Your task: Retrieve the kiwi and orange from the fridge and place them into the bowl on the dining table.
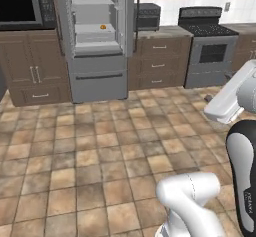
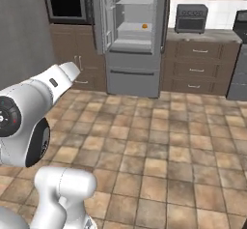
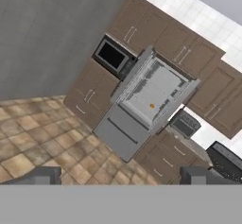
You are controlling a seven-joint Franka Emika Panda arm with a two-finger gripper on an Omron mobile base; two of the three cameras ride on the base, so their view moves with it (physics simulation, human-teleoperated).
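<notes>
1. Far left there's a black built-in microwave (image 1: 22, 10) set into brown cabinets (image 1: 32, 71), flush against the fridge's left side.
2. Next over, the fridge (image 1: 97, 76) has both upper doors swung wide, so the pale shelved inside is fully exposed. Bottom drawers are shut.
3. The orange (image 1: 102, 27) sits on the bottom shelf, toward the right side, well back from the shelf's front edge. It also shows as a tiny orange dot in the hand view (image 3: 151, 106).
4. Right of the fridge: a counter with drawers (image 1: 159, 63), a small dark toaster oven (image 1: 148, 16) on top, then the stove (image 1: 210, 46).
5. Between the robot and the fridge is a big stretch of open tile floor (image 1: 100, 151).
6. The gripper (image 3: 121, 176) is spread wide, both finger tips far apart at the bottom of the hand view, holding nothing.
</notes>
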